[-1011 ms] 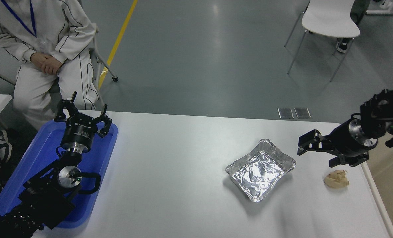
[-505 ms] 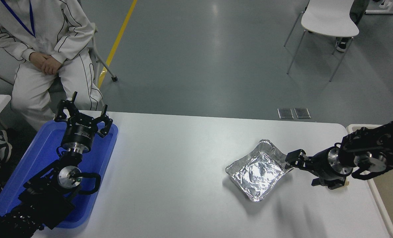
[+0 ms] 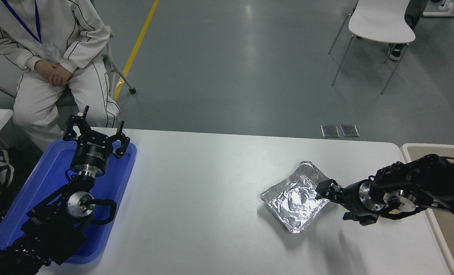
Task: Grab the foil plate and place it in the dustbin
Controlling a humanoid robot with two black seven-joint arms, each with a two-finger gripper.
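The foil plate [image 3: 295, 200] lies on the white table [image 3: 204, 191], right of centre, silver and wrinkled, with one corner toward me. My right gripper [image 3: 332, 203] comes in low from the right and is at the plate's right rim, open, with one finger over the rim's edge and the other on the table side. Whether it touches the foil I cannot tell. Past the table's right end stands the dustbin [image 3: 414, 147], cream-rimmed, partly covered by my right arm. My left gripper [image 3: 97, 131] is parked open over the blue tray.
A flat blue tray [image 3: 47, 179] lies on the table's left end under my left arm. A person in white [image 3: 47, 57] sits at the far left with hands folded. Across the floor at the top right is a white chair [image 3: 381, 23].
My right arm has dropped and swung left from above the table's right end to the plate's right rim. It now covers the beige wad. The plate and left arm have not moved.
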